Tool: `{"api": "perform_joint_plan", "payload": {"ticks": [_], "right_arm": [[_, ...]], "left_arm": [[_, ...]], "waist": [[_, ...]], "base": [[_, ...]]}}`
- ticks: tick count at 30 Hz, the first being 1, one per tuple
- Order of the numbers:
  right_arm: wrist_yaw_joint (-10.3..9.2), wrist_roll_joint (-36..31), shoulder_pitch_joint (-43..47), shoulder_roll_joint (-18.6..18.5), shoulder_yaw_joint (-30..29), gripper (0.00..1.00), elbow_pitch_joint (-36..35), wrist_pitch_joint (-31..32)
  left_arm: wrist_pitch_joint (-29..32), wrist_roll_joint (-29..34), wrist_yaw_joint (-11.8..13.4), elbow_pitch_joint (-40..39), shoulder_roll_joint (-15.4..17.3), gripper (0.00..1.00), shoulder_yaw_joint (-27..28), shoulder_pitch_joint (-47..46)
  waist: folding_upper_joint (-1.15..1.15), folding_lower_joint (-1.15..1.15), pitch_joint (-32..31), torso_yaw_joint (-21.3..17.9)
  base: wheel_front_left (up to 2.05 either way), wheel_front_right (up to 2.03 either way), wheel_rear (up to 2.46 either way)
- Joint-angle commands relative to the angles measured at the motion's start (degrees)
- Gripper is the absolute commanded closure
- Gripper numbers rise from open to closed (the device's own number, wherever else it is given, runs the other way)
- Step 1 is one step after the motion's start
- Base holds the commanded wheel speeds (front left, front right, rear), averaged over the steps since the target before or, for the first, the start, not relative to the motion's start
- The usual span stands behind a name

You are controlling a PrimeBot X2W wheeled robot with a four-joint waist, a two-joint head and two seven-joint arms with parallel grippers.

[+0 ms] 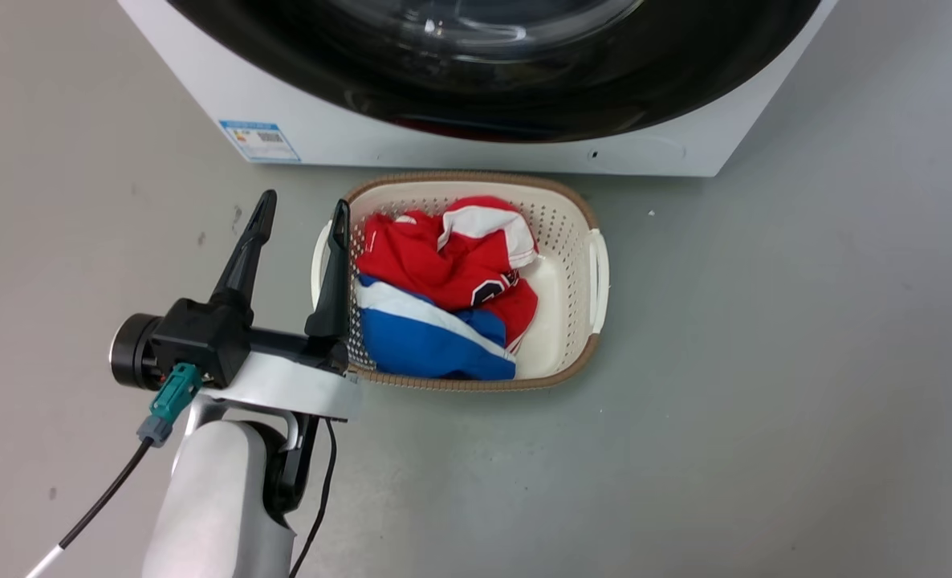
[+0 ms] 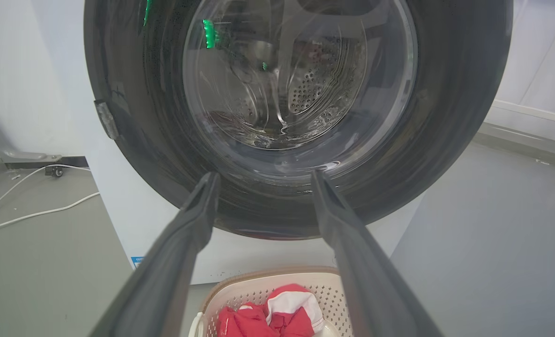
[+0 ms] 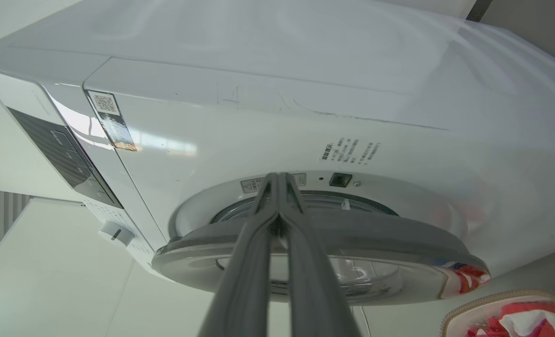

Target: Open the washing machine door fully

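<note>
Finds the washing machine door (image 3: pixel 399 243) only cracked off the white front (image 3: pixel 240 140). Holds right pincer (image 3: pixel 277 180) closed, tips at the door's rim; left pincer (image 2: pixel 263 180) spread, empty, facing it. Leaves nearly the whole swing undone.

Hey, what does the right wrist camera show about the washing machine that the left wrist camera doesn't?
Right wrist: the washing machine door edge-on, ajar from the white front, the shut right gripper over its rim, and the control panel. Left wrist: the door's glass face-on, steel drum behind, framed by the open left gripper. Both: door and laundry basket.
</note>
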Motion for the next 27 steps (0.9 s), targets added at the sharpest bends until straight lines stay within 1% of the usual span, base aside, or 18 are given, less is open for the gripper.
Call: {"api": "perform_joint_plan", "payload": {"ticks": [1,4,7,13,20,27], "right_arm": [[0.01,-0.99,-2.78,-0.74,1.67,1.00,0.98,1.87],[0.00,-3.06,-7.31,-1.83,4.69,1.00,3.11,5.00],[0.00,-4.94,-11.90,-1.96,7.37,1.00,5.06,7.53],[0.00,-8.75,-18.93,-1.19,11.06,1.00,9.08,9.58],[0.00,-11.98,-24.64,0.50,13.60,1.00,12.80,11.05],[0.00,-13.34,-26.79,1.33,14.65,1.00,14.65,13.28]], "left_arm": [[-0.14,-0.24,-0.04,-0.48,-0.02,0.00,-0.19,-1.31],[-0.14,-0.39,-0.06,-0.99,-0.04,0.00,-0.58,-2.19],[-0.14,-0.61,-0.07,-1.61,-0.03,0.00,-0.84,-2.94],[-0.14,-0.84,-0.08,-2.31,-0.05,0.00,-1.16,-4.39],[-0.14,-0.71,-0.06,-2.80,-0.04,0.00,-1.43,-5.85],[-0.14,-0.78,-0.05,-2.75,-0.04,0.00,-1.59,-6.58]], "waist": [[0.00,-0.01,2.09,1.28],[0.00,-0.01,3.70,1.91],[0.00,-0.01,5.34,2.32],[0.00,-0.01,8.16,2.90],[0.00,-0.01,10.70,2.99],[0.00,-0.01,11.36,2.73]], "base": [[0.00,0.00,0.00],[0.00,0.00,0.00],[0.00,0.00,0.00],[0.00,0.00,0.00],[0.00,0.00,0.00],[0.00,0.00,0.00]]}}
